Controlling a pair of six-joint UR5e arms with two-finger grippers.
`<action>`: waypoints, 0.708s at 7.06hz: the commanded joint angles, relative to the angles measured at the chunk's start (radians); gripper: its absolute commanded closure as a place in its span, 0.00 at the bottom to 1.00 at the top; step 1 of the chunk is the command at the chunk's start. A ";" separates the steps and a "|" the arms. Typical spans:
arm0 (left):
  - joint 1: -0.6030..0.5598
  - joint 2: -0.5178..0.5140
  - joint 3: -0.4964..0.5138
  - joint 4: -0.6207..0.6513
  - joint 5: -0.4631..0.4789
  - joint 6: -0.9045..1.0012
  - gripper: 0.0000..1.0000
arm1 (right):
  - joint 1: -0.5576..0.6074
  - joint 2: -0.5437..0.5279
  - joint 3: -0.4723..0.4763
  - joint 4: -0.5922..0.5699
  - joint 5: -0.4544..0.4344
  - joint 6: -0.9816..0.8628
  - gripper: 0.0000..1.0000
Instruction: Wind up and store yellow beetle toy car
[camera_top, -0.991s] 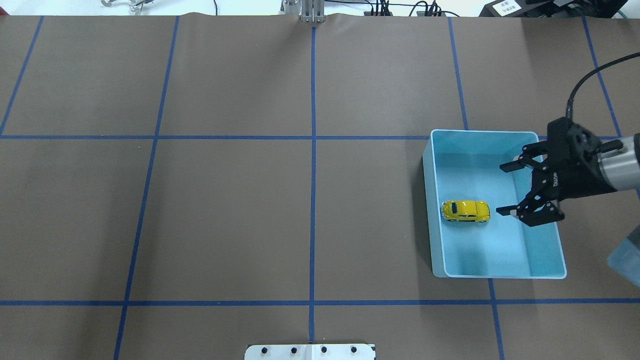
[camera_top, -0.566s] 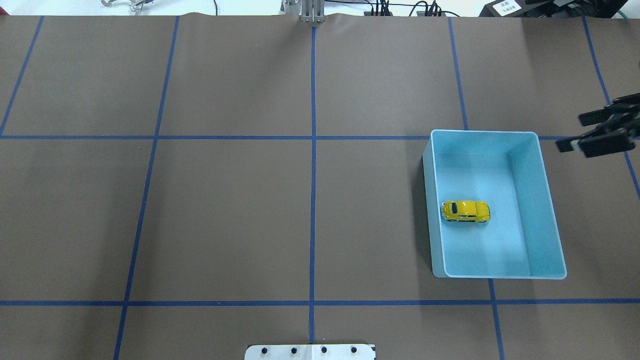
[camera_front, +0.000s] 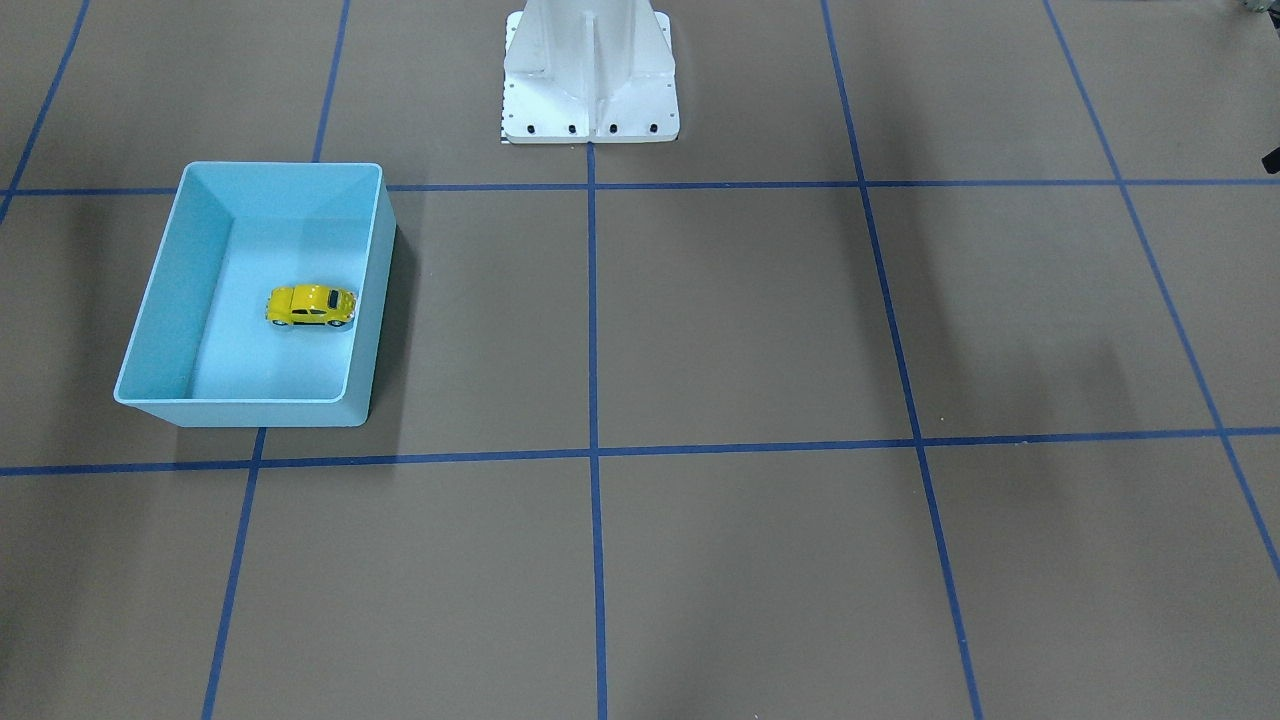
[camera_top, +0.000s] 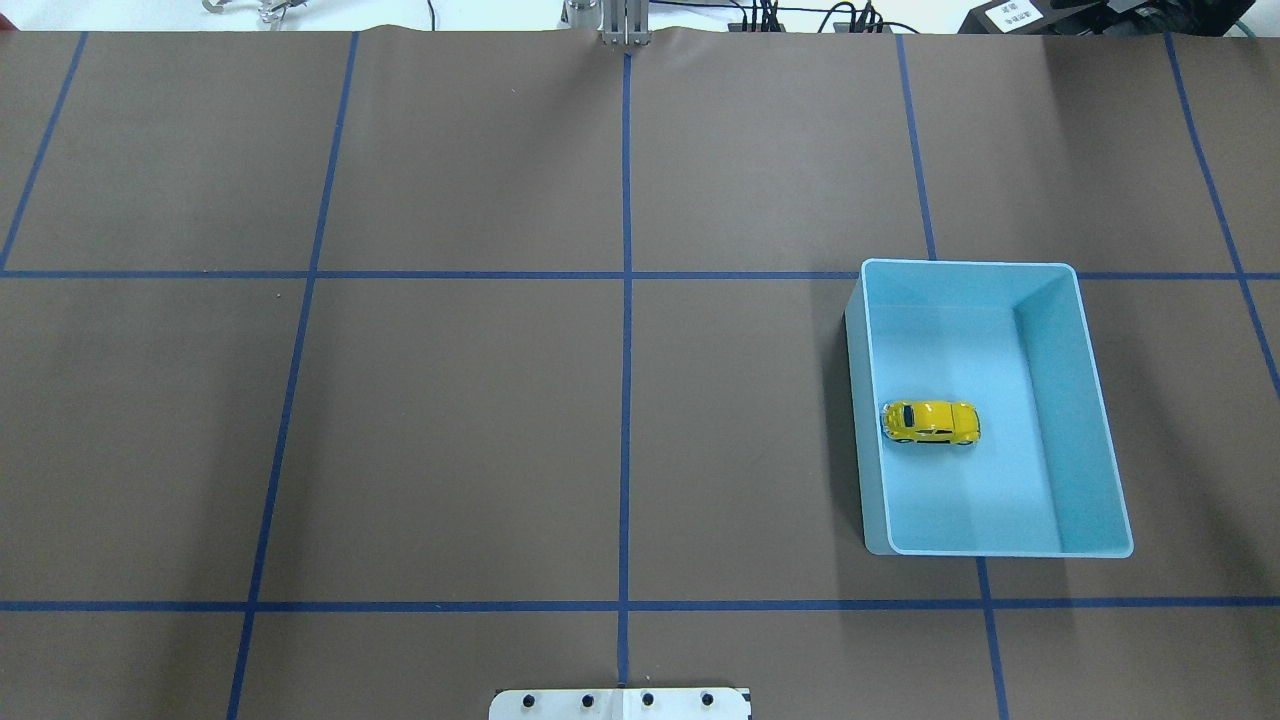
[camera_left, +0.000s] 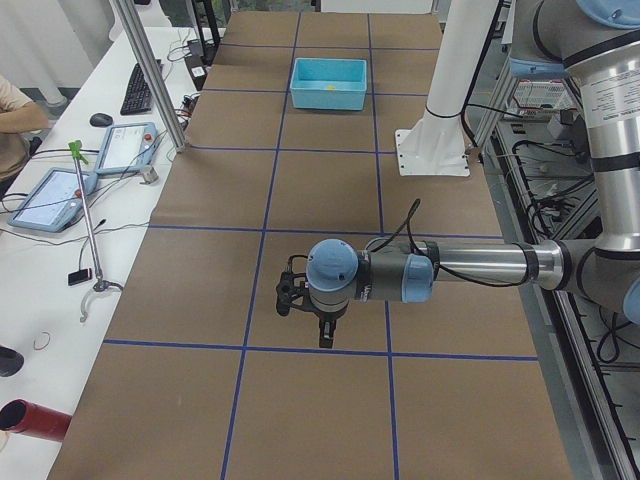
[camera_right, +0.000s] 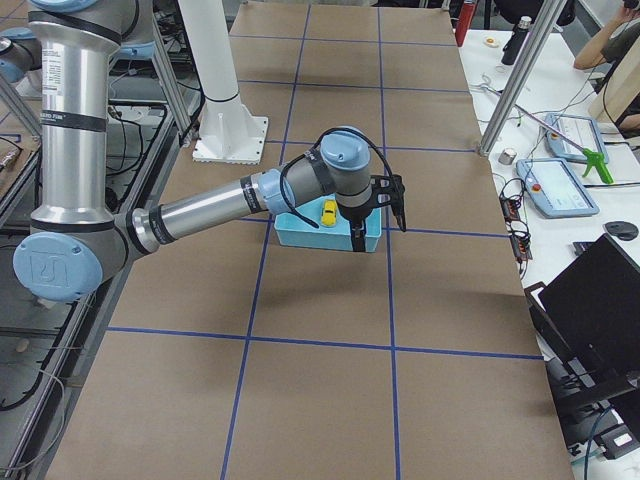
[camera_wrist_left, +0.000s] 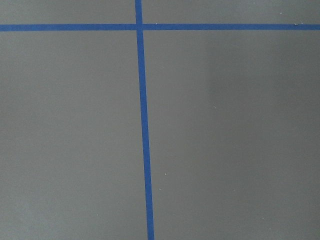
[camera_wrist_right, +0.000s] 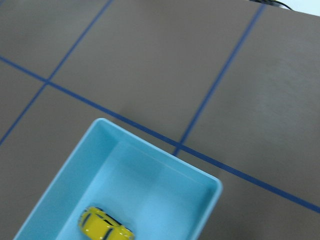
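Note:
The yellow beetle toy car (camera_top: 931, 422) stands on its wheels inside the light blue bin (camera_top: 1095, 400), near the bin's left wall in the overhead view. It also shows in the front view (camera_front: 311, 305) and the right wrist view (camera_wrist_right: 105, 226). My right gripper (camera_right: 380, 228) hangs above the bin's outer side and shows only in the right side view, and it is open. My left gripper (camera_left: 305, 325) hovers over bare table far from the bin (camera_left: 328, 98), and it is open too.
The white robot base (camera_front: 590, 70) stands at the table's middle edge. Blue tape lines cross the brown table. Beyond the far edge, a side bench holds tablets (camera_left: 50, 195) and a metal post (camera_left: 150, 75).
My right gripper, open over the bin beside the car a second ago, has drawn back to the right and left the overhead view. The car has not moved.

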 joint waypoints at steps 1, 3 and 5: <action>0.000 -0.001 -0.001 0.000 0.000 0.000 0.00 | 0.040 -0.060 -0.102 -0.051 -0.086 -0.251 0.00; 0.000 0.001 -0.001 0.000 0.000 0.000 0.00 | 0.080 -0.066 -0.233 -0.028 -0.074 -0.278 0.00; 0.000 -0.001 -0.001 0.000 0.000 0.000 0.00 | 0.080 -0.055 -0.256 -0.013 -0.076 -0.300 0.00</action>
